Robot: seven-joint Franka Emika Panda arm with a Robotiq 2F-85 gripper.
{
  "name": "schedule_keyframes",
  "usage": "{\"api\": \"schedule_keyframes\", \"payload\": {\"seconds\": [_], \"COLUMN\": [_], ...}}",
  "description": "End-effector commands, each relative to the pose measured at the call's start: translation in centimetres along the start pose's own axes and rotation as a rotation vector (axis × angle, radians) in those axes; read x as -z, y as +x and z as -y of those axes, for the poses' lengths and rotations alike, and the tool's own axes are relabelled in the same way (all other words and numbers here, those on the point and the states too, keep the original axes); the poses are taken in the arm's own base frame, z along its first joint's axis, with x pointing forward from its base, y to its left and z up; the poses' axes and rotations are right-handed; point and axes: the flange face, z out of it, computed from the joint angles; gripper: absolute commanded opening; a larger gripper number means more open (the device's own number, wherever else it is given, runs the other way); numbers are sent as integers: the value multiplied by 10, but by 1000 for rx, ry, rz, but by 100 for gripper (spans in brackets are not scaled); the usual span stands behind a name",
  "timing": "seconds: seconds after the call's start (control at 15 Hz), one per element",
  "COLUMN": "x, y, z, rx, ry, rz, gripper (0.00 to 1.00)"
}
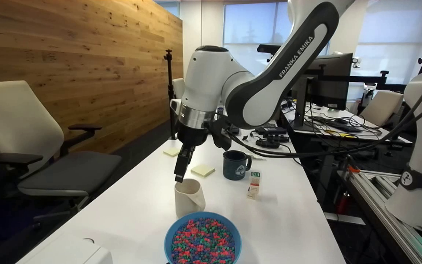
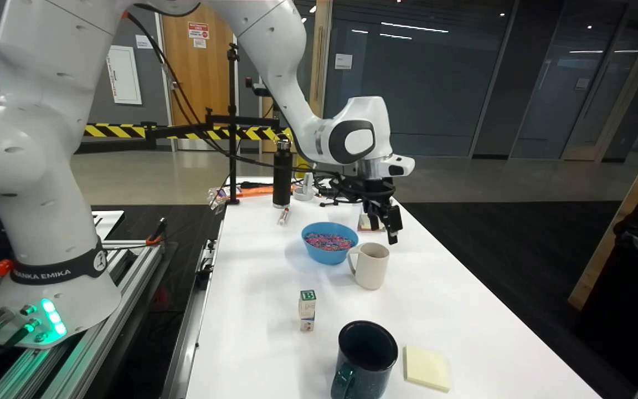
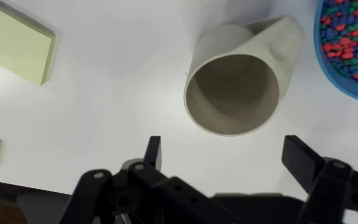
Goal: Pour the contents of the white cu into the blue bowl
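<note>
Arm [image 1: 284, 79]: in an exterior view I read "FRANKA EMIKA" along its dark casing.
Base band [image 2: 56, 272]: in both exterior views I get only part of the name, "FRA" and "ANKA EMIKA", beside a round emblem [image 2: 100, 260].
Toy block [image 2: 307, 303]: I make out a letter B on its green-marked top.
Dark mug [image 1: 234, 165]: pale badge, wording too small for me.
Wooden door [image 2: 200, 83]: red-and-white sign [image 2: 198, 30], also unreadable.

Near one black two-fingered gripper [image 3: 224, 147]: one cream-white cylindrical mug [image 3: 231, 93], one round blue bowl [image 2: 327, 256]. Farther from it: two square pale-yellow pads [image 3: 17, 45], one dark navy mug [image 1: 233, 167], one black cylindrical bottle [image 2: 282, 177], one stack of pale blocks [image 2: 307, 313].
</note>
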Motion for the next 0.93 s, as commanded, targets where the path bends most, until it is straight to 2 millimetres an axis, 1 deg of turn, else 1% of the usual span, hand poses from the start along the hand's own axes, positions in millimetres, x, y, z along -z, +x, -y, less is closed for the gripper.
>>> {"api": "schedule_keyframes", "payload": {"seconds": [0.0,0.2,0.33,0.53,0.87], "x": [25,34,36,36,32], "y": [-6,-8,-11,-17,-17], "z": [10,18,21,22,20], "rx": [-6,-5,-6,-16,-62], "ry": [27,35,31,24,8], "rz": [-16,-8,-3,7,11], "gripper": [100,100,100,100,100]}}
